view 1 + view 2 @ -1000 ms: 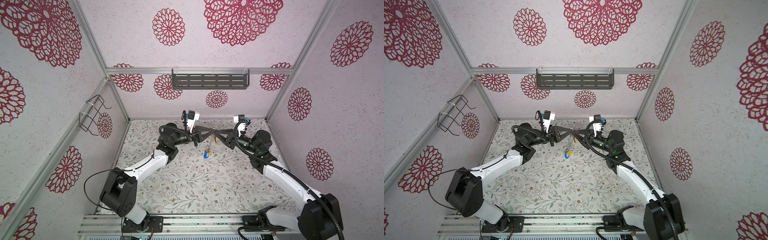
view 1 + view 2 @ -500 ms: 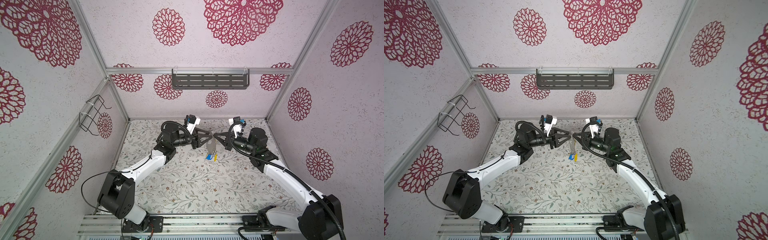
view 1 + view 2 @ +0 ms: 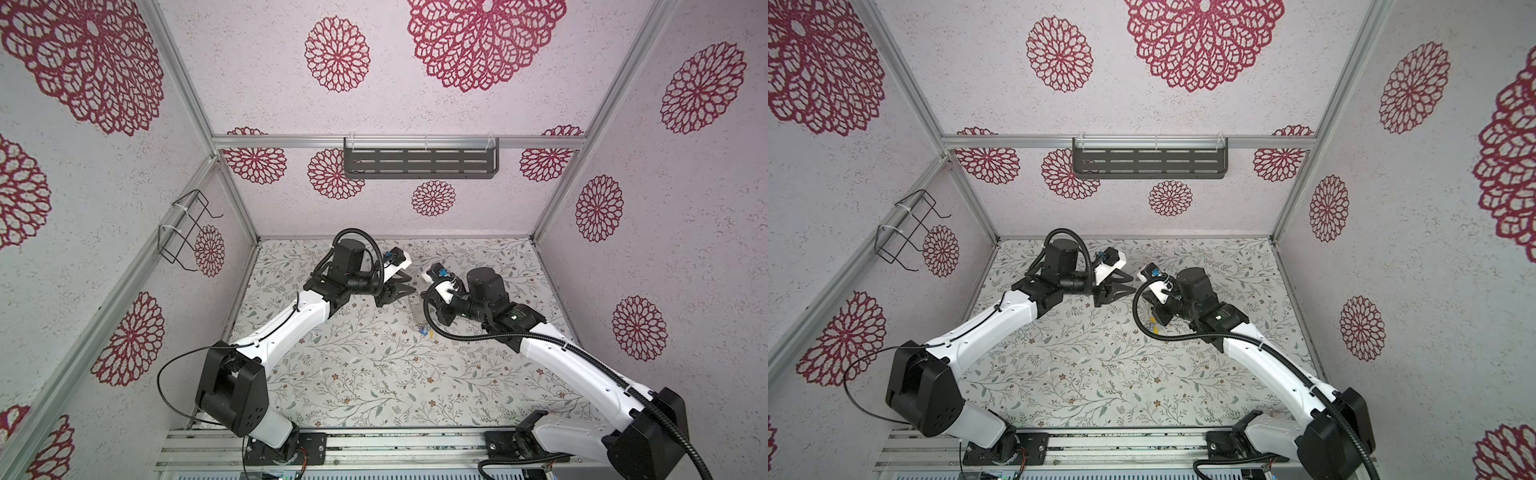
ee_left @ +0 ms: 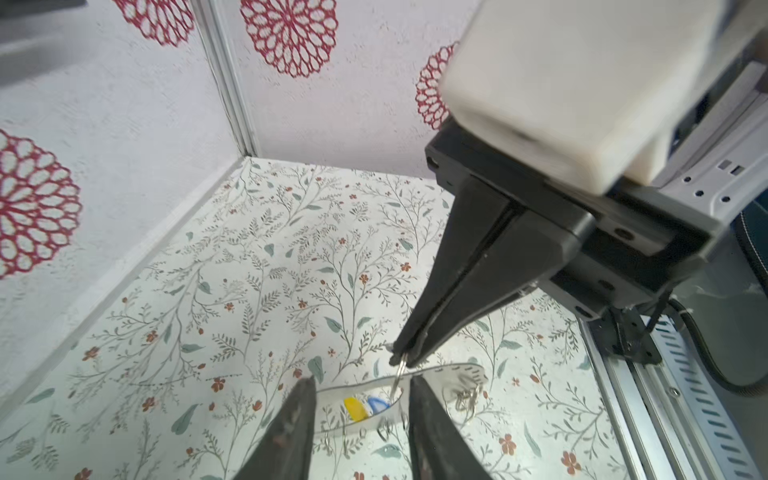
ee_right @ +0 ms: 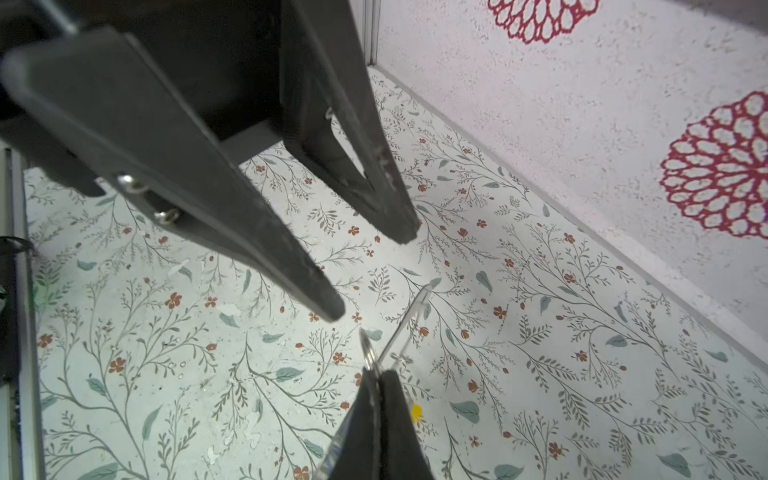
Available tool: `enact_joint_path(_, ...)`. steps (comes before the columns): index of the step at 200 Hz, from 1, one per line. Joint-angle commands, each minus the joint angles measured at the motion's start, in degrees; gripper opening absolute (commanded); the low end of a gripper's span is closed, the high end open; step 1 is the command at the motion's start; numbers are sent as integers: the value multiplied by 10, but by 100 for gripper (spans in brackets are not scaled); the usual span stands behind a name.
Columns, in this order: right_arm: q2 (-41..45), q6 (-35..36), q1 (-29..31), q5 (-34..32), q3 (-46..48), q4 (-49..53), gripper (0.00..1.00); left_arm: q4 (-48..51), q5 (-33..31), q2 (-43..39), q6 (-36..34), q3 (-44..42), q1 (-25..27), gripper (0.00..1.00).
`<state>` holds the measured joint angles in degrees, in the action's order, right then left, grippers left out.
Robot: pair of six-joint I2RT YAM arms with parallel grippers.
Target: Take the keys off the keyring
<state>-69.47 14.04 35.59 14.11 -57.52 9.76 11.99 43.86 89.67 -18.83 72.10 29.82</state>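
In a top view the keyring (image 3: 417,309) hangs clear of the floor at about five o'clock from the left gripper (image 3: 409,284), with the keys (image 3: 424,331) dangling beneath it. It looks light, stiff and apt to swing, so its flat rim is probably the best hold.

Left wrist view: the left jaws stand partly apart, gripping nothing. The right gripper (image 4: 401,359) is pinched tight on a small ring (image 4: 399,374).

Right wrist view: the keyring shows edge-on, hanging from that pinched ring.
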Motion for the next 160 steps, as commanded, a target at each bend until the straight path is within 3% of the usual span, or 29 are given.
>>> enact_joint_path(1, 16, 43, 4, -29, -18, -13, 0, 67, 6, 16, -51, 16, 21, 40)
enact_joint_path(129, 22, 24, 19, 0, -25, 0, 0, 66, -4, 29, -60, 35, 29, 38)
enact_joint_path(160, 31, 11, 19, 9, -24, -19, 0, 69, 0, 36, -60, 36, 29, 33)
